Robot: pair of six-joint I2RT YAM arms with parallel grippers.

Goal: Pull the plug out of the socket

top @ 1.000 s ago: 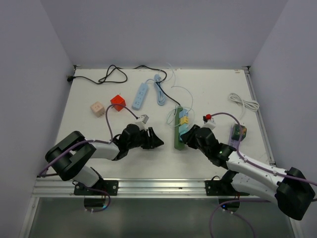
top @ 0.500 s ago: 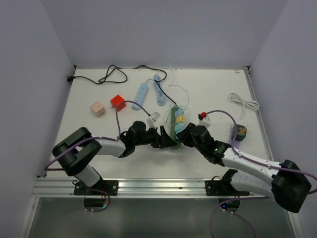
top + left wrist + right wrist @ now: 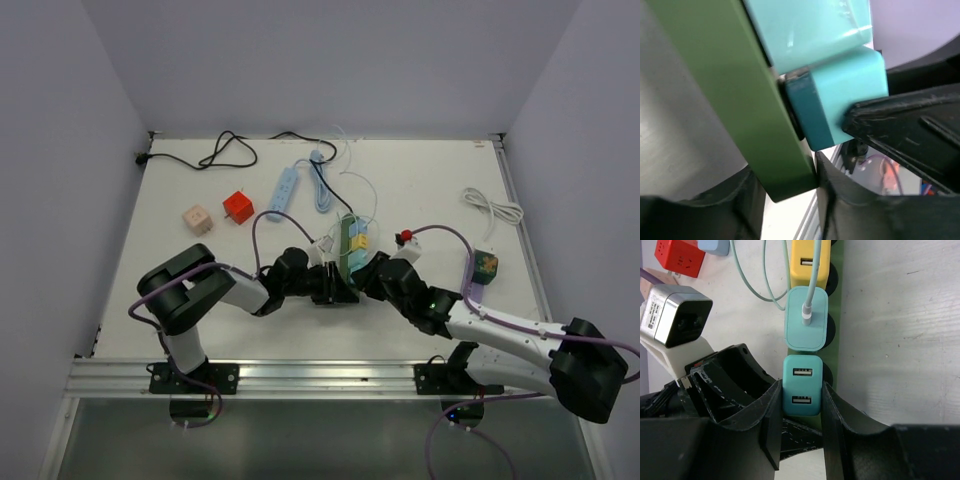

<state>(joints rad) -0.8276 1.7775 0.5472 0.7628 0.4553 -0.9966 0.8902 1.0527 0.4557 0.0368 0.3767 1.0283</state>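
Observation:
A green power strip [image 3: 346, 246] lies mid-table with several plugs in it. The nearest plug is a teal two-port USB charger [image 3: 801, 392], seated in the strip's end socket; it also shows in the left wrist view [image 3: 845, 95]. My right gripper [image 3: 800, 388] is shut on this teal charger, one finger on each side. My left gripper [image 3: 785, 185] is shut on the near end of the green strip [image 3: 730, 85]. In the top view both grippers meet at the strip's near end, the left gripper [image 3: 338, 288] on its left and the right gripper [image 3: 366, 275] on its right.
A light teal plug with a cable [image 3: 806, 325] and a yellow plug [image 3: 811, 260] sit further along the strip. A light blue strip [image 3: 284, 192], red cube [image 3: 238, 207], beige cube [image 3: 196, 218], black cable [image 3: 215, 152], white cable [image 3: 495, 207] and a colourful adapter [image 3: 485, 265] lie around.
My left gripper moved right to the strip's near end and closed on it. My right gripper moved slightly left, still holding the teal charger. The strip shifted slightly left.

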